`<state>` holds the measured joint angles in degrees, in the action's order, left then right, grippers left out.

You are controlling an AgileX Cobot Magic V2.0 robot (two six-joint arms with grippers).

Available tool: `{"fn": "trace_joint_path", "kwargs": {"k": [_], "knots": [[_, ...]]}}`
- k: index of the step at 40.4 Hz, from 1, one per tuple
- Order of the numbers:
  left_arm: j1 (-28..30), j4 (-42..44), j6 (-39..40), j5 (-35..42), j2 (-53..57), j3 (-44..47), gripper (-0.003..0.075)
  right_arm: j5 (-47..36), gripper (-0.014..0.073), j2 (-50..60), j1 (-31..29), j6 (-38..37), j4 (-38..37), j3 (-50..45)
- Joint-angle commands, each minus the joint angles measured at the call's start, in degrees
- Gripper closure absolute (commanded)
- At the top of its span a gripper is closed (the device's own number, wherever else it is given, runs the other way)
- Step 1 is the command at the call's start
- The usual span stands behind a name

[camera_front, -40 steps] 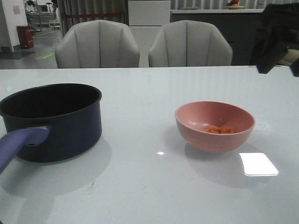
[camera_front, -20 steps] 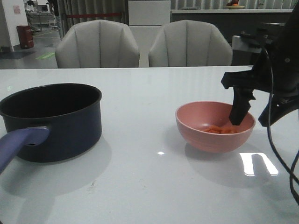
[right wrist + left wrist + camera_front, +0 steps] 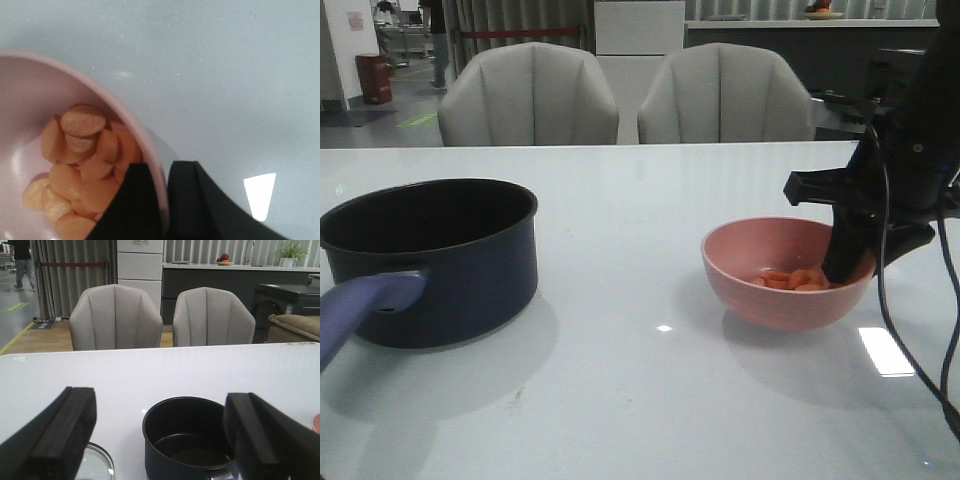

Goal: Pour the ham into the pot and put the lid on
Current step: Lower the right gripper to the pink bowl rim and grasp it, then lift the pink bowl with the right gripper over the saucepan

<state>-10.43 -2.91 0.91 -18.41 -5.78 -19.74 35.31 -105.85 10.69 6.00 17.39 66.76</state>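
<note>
Right claw [image 3: 161, 200]: clamped on pink bowl [image 3: 775, 295] rim
Left claw [image 3: 157, 440]: spread wide, above pot [image 3: 187, 437]
Ham [image 3: 82, 160]: inside bowl
Lid [image 3: 97, 465]: beside pot on surface [image 3: 640, 200]
Writing: none readable

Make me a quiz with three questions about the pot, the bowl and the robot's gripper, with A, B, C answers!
1. Where is the ham?
A. In the pot
B. In the pink bowl
C. On the table

2. What colour is the pot's handle?
A. Blue-purple
B. Red
C. Yellow

3. What is the right gripper doing?
A. Hanging open above the pot
B. Holding the lid
C. Pinching the bowl's rim

Answers:
1. B: the orange pieces lie inside the pink bowl, and the pot is empty.
2. A: the front view shows the handle lighter than the navy pot.
3. C: the right wrist view shows one finger inside the rim and one outside.
</note>
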Motion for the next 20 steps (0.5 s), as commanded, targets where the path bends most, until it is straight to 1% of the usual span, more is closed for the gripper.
{"fn": "trace_joint_path", "kwargs": {"k": [1,8,13,16,20], "knots": [[-0.4,-0.63,0.02,4.28,-0.59,-1.42,0.0159,-1.89,0.0456,3.12,-0.14,0.37,0.59,1.77],[-0.4,-0.63,0.02,4.28,-0.59,-1.42,0.0159,2.19,0.0456,4.56,0.99,0.67,0.83,7.05],[-0.4,-0.63,0.02,4.28,-0.59,-1.42,0.0159,5.44,0.0456,5.93,4.96,3.01,0.83,13.69],[-0.4,-0.63,0.02,4.28,-0.59,-1.42,0.0159,6.45,0.0456,6.15,7.78,3.16,0.76,17.72],[-0.4,-0.63,0.02,4.28,-0.59,-1.42,0.0159,5.39,0.0456,6.15,12.01,3.16,0.15,22.19]]}}
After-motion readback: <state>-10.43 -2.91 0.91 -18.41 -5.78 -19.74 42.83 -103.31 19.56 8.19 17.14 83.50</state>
